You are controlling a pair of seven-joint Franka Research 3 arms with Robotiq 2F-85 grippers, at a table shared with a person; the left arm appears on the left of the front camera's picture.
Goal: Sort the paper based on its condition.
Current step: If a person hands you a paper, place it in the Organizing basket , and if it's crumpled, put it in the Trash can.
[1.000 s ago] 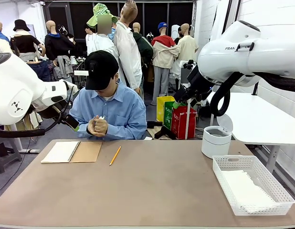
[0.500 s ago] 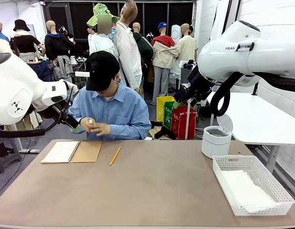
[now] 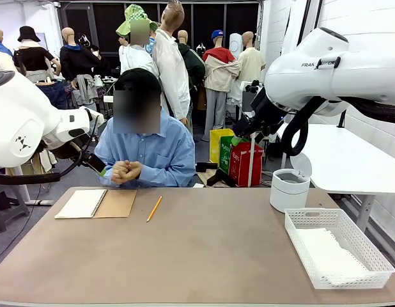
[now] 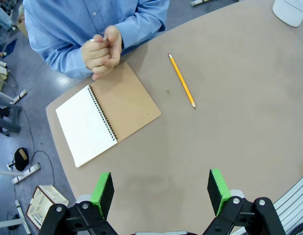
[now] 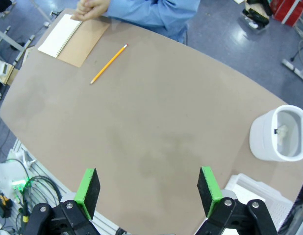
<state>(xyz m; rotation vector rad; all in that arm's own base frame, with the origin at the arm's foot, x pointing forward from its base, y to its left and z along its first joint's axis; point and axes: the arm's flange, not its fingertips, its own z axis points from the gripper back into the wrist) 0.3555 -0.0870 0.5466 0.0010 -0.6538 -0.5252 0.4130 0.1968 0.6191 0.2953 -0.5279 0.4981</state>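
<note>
the left gripper (image 4: 160, 190) and the right gripper (image 5: 147, 190) are held released, jaws wide, nothing grasped. descent is best withheld until something is laid down for sorting. flat paper (image 3: 328, 252) is stacked in the basket (image 3: 298, 243). just beyond the basket, a small pale lump (image 5: 283, 130) is seen in the round bin (image 3: 289, 192). far left of the basket, something small and white is clasped in the person's hands (image 3: 126, 171).
</note>
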